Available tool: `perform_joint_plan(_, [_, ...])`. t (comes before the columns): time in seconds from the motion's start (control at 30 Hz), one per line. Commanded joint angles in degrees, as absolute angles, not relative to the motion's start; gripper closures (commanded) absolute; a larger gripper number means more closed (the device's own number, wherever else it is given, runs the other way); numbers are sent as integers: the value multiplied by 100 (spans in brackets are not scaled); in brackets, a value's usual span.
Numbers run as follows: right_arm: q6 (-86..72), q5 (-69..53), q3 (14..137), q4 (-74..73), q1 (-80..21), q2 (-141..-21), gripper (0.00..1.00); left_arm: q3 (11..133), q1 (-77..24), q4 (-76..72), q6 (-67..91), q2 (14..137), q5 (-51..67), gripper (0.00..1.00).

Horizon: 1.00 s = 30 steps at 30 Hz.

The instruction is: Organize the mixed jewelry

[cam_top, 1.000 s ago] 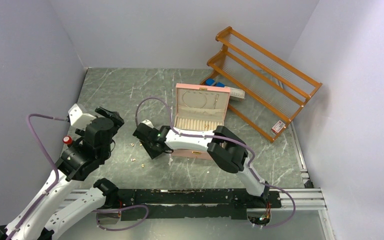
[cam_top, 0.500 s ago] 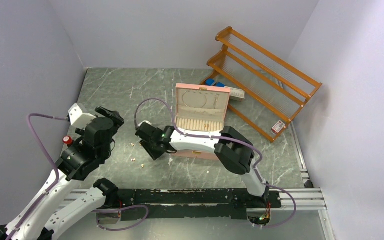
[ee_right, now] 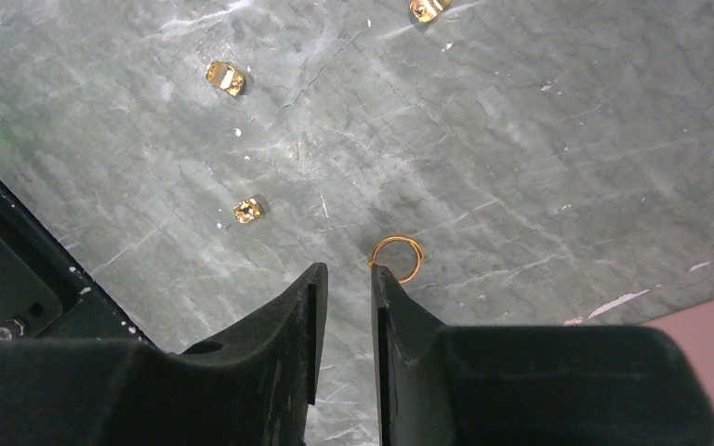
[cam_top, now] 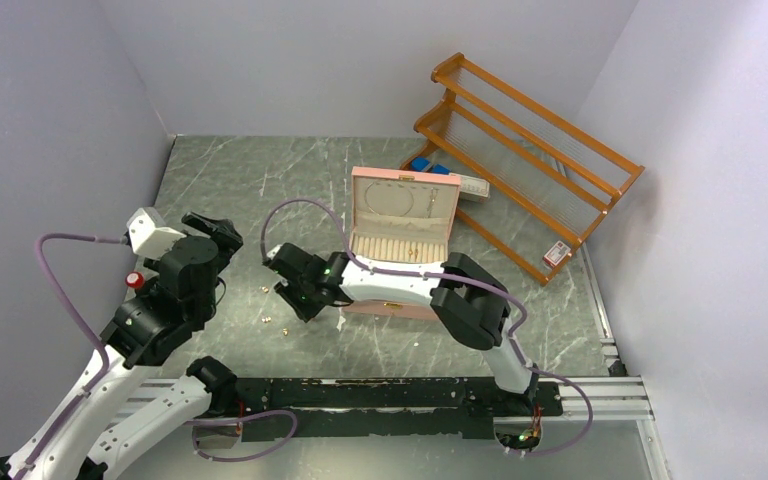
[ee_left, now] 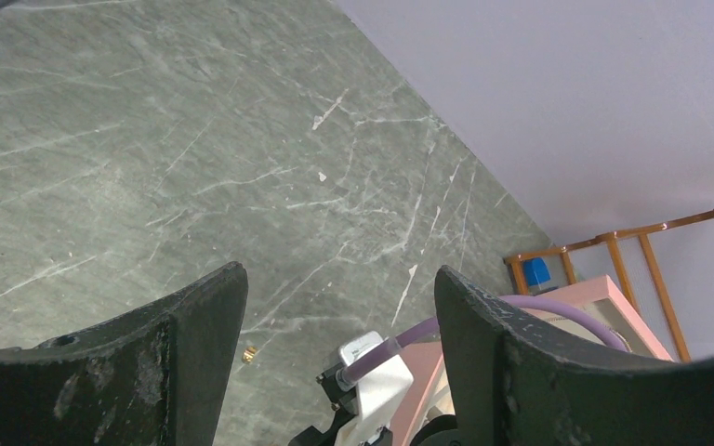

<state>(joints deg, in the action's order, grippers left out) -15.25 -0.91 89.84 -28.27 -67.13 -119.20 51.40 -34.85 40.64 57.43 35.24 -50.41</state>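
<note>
Small gold pieces of the mixed jewelry (cam_top: 266, 320) lie scattered on the marble table between my two arms. In the right wrist view a thin gold ring (ee_right: 396, 258) rests flat on the table, touching the outer tip of one finger. Three gold studs (ee_right: 248, 211) (ee_right: 224, 77) lie farther off. My right gripper (ee_right: 348, 271) hovers low over the table, its jaws narrowed to a slim gap with nothing between them; the ring sits outside that gap. My left gripper (ee_left: 335, 297) is raised and wide open, empty, with one gold piece (ee_left: 249, 353) on the table below.
The open pink jewelry box (cam_top: 400, 215) stands just right of the right gripper (cam_top: 290, 295). An orange wooden rack (cam_top: 530, 150) lies tilted at the back right with small blue items by it. The left gripper (cam_top: 218, 232) hangs near the left wall.
The right gripper's jaws have drawn much closer together and the gripper has edged slightly left. The left arm has risen a little, its jaws unchanged.
</note>
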Motion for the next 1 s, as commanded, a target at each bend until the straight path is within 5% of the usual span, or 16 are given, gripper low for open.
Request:
perform_joint_plan(0.0, [-1410, -194, 8981, -2807, -6745, -12131, 72, 5265, -3480, 4122, 5695, 3554, -5211, 22])
perform_joint_plan(0.97, [-1317, -50, 8903, -2906, -6742, -12384, 74, 5186, -3479, 4111, 5730, 3586, -5132, 22])
